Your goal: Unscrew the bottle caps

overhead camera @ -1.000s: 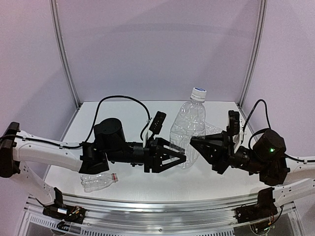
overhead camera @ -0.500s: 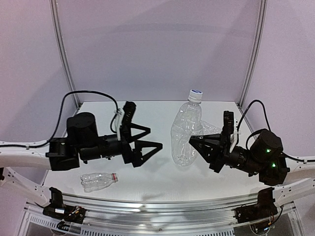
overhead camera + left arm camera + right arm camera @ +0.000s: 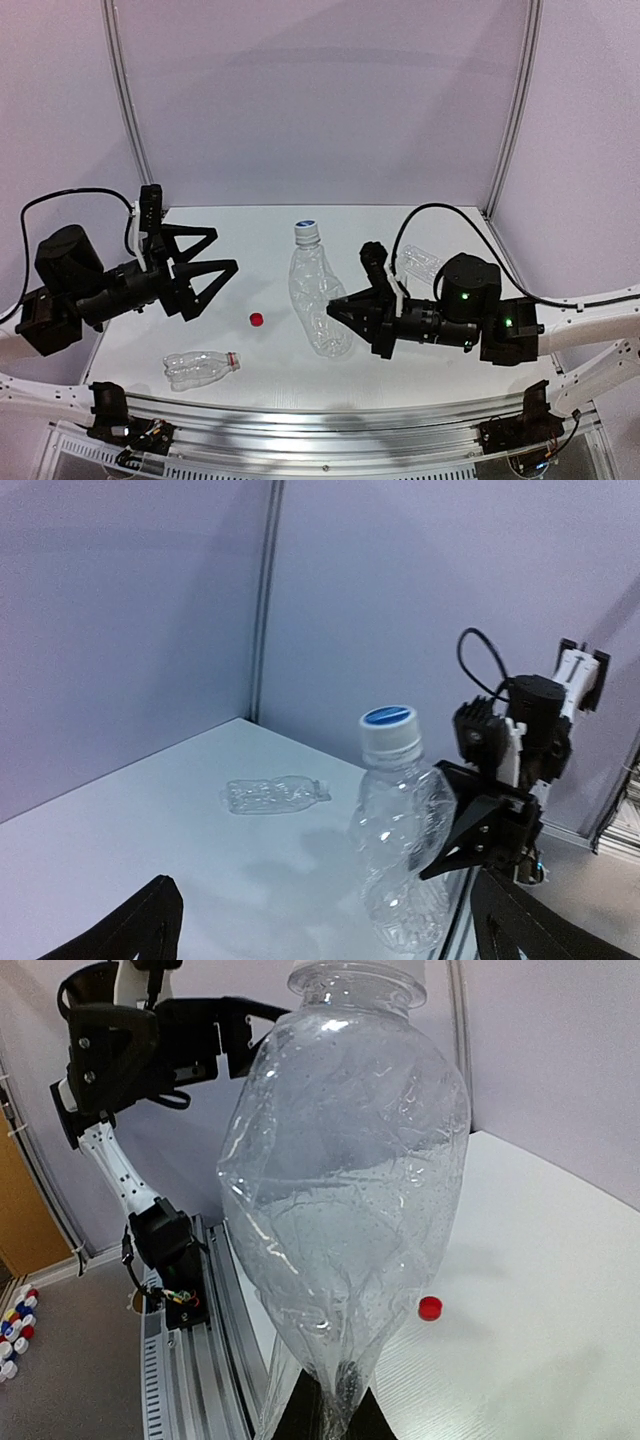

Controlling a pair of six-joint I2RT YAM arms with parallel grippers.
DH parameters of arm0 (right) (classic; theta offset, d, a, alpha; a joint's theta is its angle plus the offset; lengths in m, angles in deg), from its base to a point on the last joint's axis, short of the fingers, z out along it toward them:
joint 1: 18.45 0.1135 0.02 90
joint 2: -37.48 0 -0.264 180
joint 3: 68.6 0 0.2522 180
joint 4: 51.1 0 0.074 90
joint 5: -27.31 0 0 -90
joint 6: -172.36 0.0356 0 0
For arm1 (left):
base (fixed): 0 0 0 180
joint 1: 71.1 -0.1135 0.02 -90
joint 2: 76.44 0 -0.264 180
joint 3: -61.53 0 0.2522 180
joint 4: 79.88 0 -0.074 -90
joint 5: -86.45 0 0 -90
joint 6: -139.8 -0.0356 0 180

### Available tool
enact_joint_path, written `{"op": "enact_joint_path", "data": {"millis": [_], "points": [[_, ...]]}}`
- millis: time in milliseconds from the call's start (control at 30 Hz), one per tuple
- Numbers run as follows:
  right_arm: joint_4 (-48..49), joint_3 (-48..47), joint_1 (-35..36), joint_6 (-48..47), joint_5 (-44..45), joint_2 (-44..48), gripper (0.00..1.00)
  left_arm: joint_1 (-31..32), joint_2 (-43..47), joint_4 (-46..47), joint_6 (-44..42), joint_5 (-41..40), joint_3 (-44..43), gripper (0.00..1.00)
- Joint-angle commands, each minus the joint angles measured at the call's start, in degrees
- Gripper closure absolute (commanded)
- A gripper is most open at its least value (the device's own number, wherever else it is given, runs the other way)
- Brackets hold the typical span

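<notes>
The right end effector (image 3: pixel 348 322) grips the large bottle (image 3: pixel 312 285) low down, a red cap (image 3: pixel 257 319) loose on the worktop (image 3: pixel 240 225) at its 8 o'clock, so next the left end effector (image 3: pixel 226 249), released at 9 o'clock, likely must clasp the blue-topped white cap (image 3: pixel 306 231) and twist.

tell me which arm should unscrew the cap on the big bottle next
Left. The right gripper is shut on the big bottle at its lower end, holding it up, so it is occupied. The left gripper is open, empty, and faces the white cap from the side.
</notes>
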Motion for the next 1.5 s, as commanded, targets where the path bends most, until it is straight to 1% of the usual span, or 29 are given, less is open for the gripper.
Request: {"op": "enact_joint_path", "data": {"millis": [0, 100, 167, 300, 400, 467, 567, 767, 867, 1000, 1033, 1100, 1167, 1233, 1300, 1333, 1400, 1467], "points": [[-3.04, -3.63, 0.95, -1.98, -8.08, -3.52, 1.0, -1.07, 2.34, 0.02, -1.27, 13.73, 1.89, 0.02], [-5.01, -5.42, 1.03, -2.7, -11.39, -5.38, 1.0, -1.15, 2.26, 0.21, -0.88, 16.1, 1.91, 0.03], [-6.75, -6.91, 1.29, -3.35, -13.65, -6.76, 1.0, -1.78, 1.46, 2.35, -0.01, 19.33, 2.14, 0.06], [-8.18, -8.45, 2.69, -5.14, -14.56, -8.91, 1.0, -2.17, -1.39, 3.44, 1.24, 24.16, 1.02, 0.17], [-9.0, -9.3, 3.47, -6.01, -14.69, -9.83, 1.0, -2.14, -3.4, 4.34, 1.69, 25.07, 0.65, 0.2], [-9.29, -9.57, 3.76, -6.29, -14.66, -10.22, 1.0, -2.25, -4.31, 5.42, 2.25, 26.11, 0.65, 0.25], [-9.54, -9.89, 4.03, -6.51, -14.34, -10.66, 1.0, -2.29, -5.4, 6.53, 3.17, 27.89, 0.39, 0.35], [-9.59, -9.89, 4.09, -6.7, -13.78, -10.69, 1.0, -2.25, -6.36, 7.45, 3.79, 28.65, 0.32, 0.55], [-9.63, -9.85, 4.11, -6.71, -13.67, -10.48, 1.0, -2.23, -6.76, 7.46, 4.04, 28.48, 0.14, 0.68], [-9.77, -9.8, 4.24, -6.8, -12.98, -10.39, 1.0, -2.23, -7.32, 7.74, 4.74, 28.23, -0.09, 0.92], [-9.79, -9.82, 4.3, -6.87, -12.39, -10.33, 1.0, -2.28, -7.47, 7.72, 5.0, 27.87, -0.19, 0.95], [-10.02, -9.85, 4.44, -6.84, -10.12, -10.17, 1.0, -2.27, -7.81, 7.31, 5.97, 26.16, -0.49, 0.98], [-10.71, -10.04, 4.58, -6.65, -4.88, -10.3, 1.0, -2.28, -8.29, 6.65, 7.35, 23.15, -0.97, 0.99], [-12.47, -10.99, 4.67, -5.74, 4.81, -11.25, 1.0, -2.18, -8.91, 5.58, 9.86, 17.18, -1.59, 0.99], [-14.42, -12.08, 4.7, -4.94, 17.94, -12.84, 1.0, -2.15, -9.96, 5.03, 14.06, 8.24, -1.52, 1.0], [-14.88, -12.33, 4.7, -4.94, 21.5, -13.68, 1.0, -2.14, -10.53, 4.89, 16.06, 3.92, -1.47, 1.0], [-15.79, -13.2, 4.69, -4.53, 25.59, -15.06, 1.0, -1.98, -12.63, 4.03, 18.74, -2.23, -1.54, 1.0], [-16.6, -13.94, 4.71, -4.29, 26.07, -15.84, 1.0, -1.3, -14.32, 4.04, 19.43, -7.03, -1.77, 1.0]]}}
